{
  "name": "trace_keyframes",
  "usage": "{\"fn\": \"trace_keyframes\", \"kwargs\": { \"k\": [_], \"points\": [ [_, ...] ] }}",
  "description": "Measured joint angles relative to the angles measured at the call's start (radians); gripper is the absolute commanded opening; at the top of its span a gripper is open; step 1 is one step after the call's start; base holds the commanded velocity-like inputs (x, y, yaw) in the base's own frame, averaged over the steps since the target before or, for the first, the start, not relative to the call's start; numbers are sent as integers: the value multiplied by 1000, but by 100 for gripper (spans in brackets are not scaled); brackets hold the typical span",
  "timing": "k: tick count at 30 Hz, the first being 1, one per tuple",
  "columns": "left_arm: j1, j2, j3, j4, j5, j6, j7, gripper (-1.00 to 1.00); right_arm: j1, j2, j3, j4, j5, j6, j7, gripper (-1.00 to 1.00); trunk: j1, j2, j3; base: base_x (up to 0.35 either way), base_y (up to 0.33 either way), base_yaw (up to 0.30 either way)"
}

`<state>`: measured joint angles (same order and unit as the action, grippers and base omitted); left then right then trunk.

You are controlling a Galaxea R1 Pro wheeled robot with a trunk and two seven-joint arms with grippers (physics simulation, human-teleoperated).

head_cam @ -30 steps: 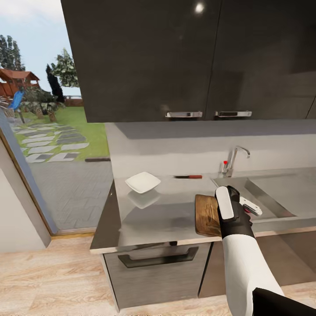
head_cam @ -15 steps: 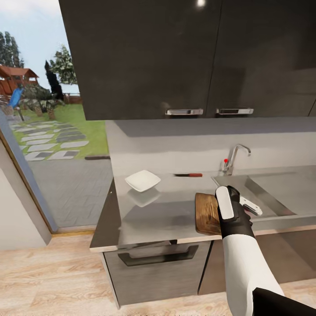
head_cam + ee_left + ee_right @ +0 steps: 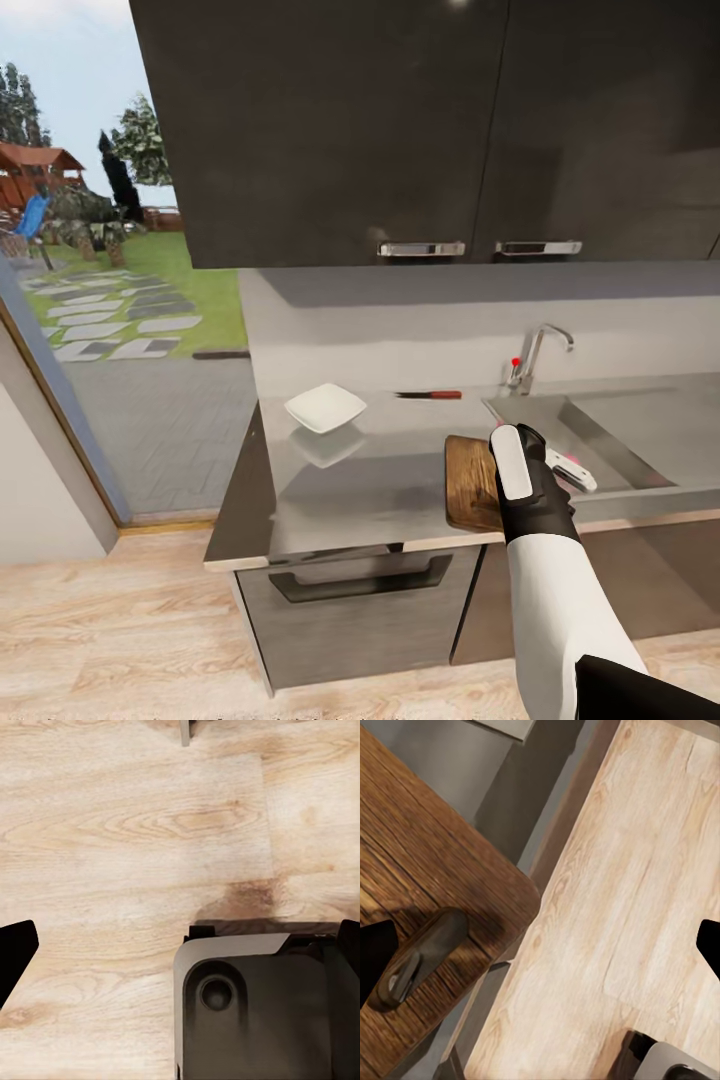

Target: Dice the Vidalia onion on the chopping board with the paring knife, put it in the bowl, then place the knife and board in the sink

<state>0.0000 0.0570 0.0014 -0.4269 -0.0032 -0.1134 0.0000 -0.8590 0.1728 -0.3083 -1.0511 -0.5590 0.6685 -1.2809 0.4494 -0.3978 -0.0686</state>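
Note:
The brown chopping board (image 3: 468,483) lies at the countertop's (image 3: 370,480) front edge, just left of the sink (image 3: 610,440). My right gripper (image 3: 572,470) hangs open over the board's sink-side end. In the right wrist view the board's oval handle slot (image 3: 416,960) and rounded corner sit between the wide-apart fingertips (image 3: 375,952) of the right gripper (image 3: 540,949). Nothing is held. The red-handled paring knife (image 3: 430,395) lies by the back wall. The white bowl (image 3: 325,408) stands further left. The Vidalia onion is hidden. My left gripper (image 3: 180,952) is open over the wood floor.
A chrome tap (image 3: 532,358) with a red knob stands behind the sink. Dark wall cabinets (image 3: 400,130) hang low over the counter. Tall glass doors (image 3: 90,330) are at the left. My own base (image 3: 255,1012) is below the left gripper.
The whole picture has shifted slightly, so the camera moved. The right arm keeps about the same place over the board. Knife, bowl and board lie as before.

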Motion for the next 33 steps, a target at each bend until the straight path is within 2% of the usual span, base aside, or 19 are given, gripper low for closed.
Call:
{"fn": "trace_keyframes", "kwargs": {
  "k": [33],
  "points": [
    [0,1,3,0,0,0,0,100,0,1,1,28,-1,0,2,100,0,0,-35,0,0,0]
  ]
}}
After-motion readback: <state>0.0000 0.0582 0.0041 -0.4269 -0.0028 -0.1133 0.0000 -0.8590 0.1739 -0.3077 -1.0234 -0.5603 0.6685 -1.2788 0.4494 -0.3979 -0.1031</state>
